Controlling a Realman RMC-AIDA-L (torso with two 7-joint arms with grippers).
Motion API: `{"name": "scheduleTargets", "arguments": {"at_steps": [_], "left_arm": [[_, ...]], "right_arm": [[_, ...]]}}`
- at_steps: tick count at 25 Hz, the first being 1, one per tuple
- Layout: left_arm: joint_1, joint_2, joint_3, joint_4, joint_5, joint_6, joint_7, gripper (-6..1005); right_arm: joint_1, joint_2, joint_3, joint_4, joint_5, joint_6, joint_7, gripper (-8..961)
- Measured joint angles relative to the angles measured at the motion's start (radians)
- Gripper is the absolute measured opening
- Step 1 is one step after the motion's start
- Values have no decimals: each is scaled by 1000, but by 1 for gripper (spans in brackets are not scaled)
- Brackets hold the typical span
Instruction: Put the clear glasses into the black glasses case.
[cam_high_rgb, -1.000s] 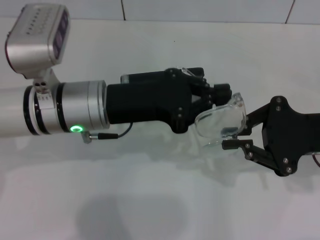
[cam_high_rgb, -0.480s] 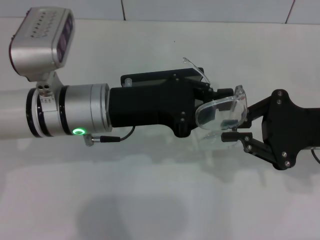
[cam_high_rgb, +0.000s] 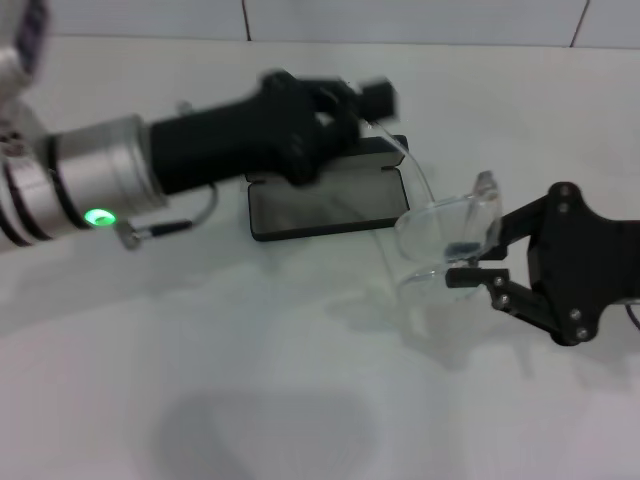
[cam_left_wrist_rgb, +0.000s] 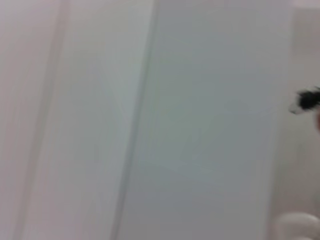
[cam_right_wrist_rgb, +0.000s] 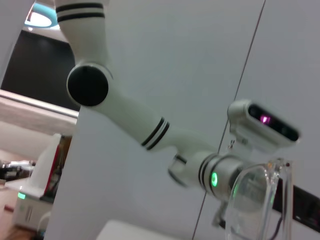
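The black glasses case (cam_high_rgb: 310, 210) lies open on the white table, its grey inside facing up. Just right of it, the clear glasses (cam_high_rgb: 445, 235) hang above the table with my right gripper (cam_high_rgb: 468, 258) shut on the lens. One thin clear arm of the glasses reaches up toward the case's far right corner. In the right wrist view the lens (cam_right_wrist_rgb: 255, 200) fills the lower right corner. My left gripper (cam_high_rgb: 370, 98) is blurred above the case's far edge, apart from the glasses. The left wrist view shows blurred white surfaces and a small black thing at the right edge.
The left arm's silver and black forearm (cam_high_rgb: 150, 165) stretches in from the left over the table behind the case. A tiled wall (cam_high_rgb: 400, 20) runs along the table's far edge. The right wrist view shows the left arm (cam_right_wrist_rgb: 145, 132) against a white wall.
The left arm has swung back and to the left, away from the glasses, and uncovered the open case. The right gripper has kept its hold on the glasses in nearly the same place.
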Motion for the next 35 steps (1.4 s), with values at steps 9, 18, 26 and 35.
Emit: {"name": "scheduleTargets", "arguments": {"at_steps": [9, 18, 26, 35], "left_arm": [[7, 0, -179, -118, 0, -2, 18, 61], [-29, -3, -53, -143, -18, 25, 33, 61], [-33, -3, 18, -138, -77, 103, 56, 61], [-40, -4, 44, -132, -79, 161, 61, 61]], "right_arm": [[-19, -4, 4, -9, 179, -188, -11, 88], [7, 1, -42, 8, 238, -210, -43, 88], [18, 0, -73, 44, 231, -174, -77, 88], [20, -4, -87, 55, 209, -139, -74, 87]]}}
